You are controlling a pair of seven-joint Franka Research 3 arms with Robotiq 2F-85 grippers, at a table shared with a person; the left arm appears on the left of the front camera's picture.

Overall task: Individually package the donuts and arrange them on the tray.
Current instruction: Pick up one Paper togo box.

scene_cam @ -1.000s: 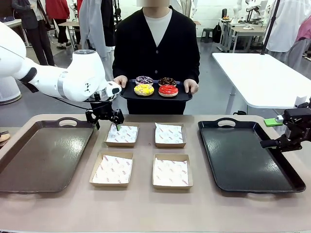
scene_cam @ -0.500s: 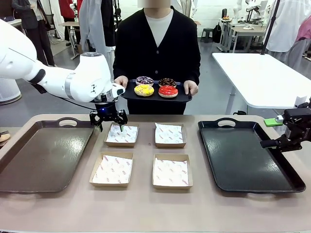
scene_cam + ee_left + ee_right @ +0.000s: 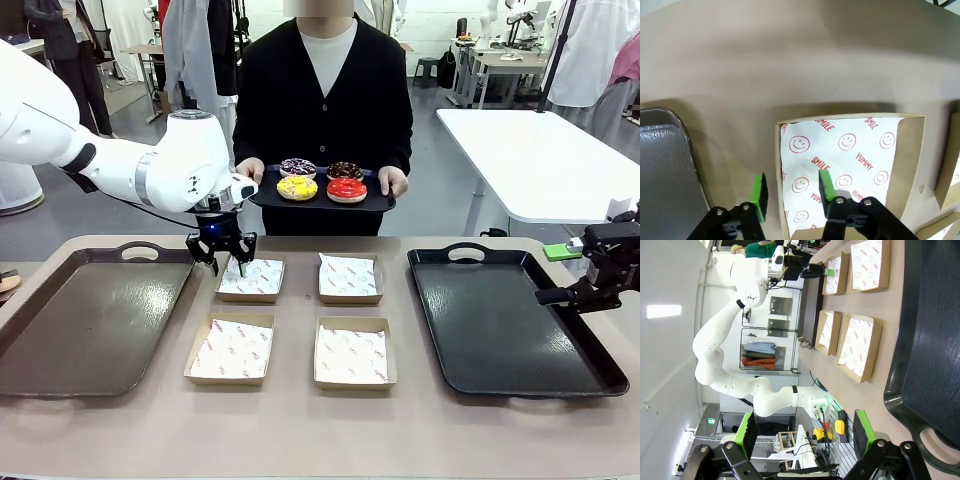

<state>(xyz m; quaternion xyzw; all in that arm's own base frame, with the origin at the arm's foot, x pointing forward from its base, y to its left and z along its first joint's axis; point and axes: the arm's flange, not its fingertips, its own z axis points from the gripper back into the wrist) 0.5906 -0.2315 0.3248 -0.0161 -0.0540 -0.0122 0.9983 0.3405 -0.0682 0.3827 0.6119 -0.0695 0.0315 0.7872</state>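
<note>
A person at the far side holds a small black tray (image 3: pixel 380 201) with the donuts: sprinkled chocolate (image 3: pixel 297 166), dark chocolate (image 3: pixel 344 168), yellow (image 3: pixel 297 186) and red (image 3: pixel 346 187). My left gripper (image 3: pixel 227 264) hangs open low over the left edge of the far left box (image 3: pixel 252 280). In the left wrist view that gripper (image 3: pixel 792 192) has the wall of the box (image 3: pixel 850 160) between its green pads. My right gripper (image 3: pixel 585 287) stands open beside the right rim of the black tray (image 3: pixel 510 330), and in the right wrist view the gripper (image 3: pixel 804 435) holds nothing.
Four paper-lined cardboard boxes sit mid-table, the others at far right (image 3: pixel 350 279), near left (image 3: pixel 231 348) and near right (image 3: pixel 351 352). A brown tray (image 3: pixel 90 320) lies at the left. A white table (image 3: pixel 540 150) stands behind on the right.
My left gripper has shifted slightly right and down onto the far left box's left edge, its wrist turning. The right arm and the person's tray have not moved.
</note>
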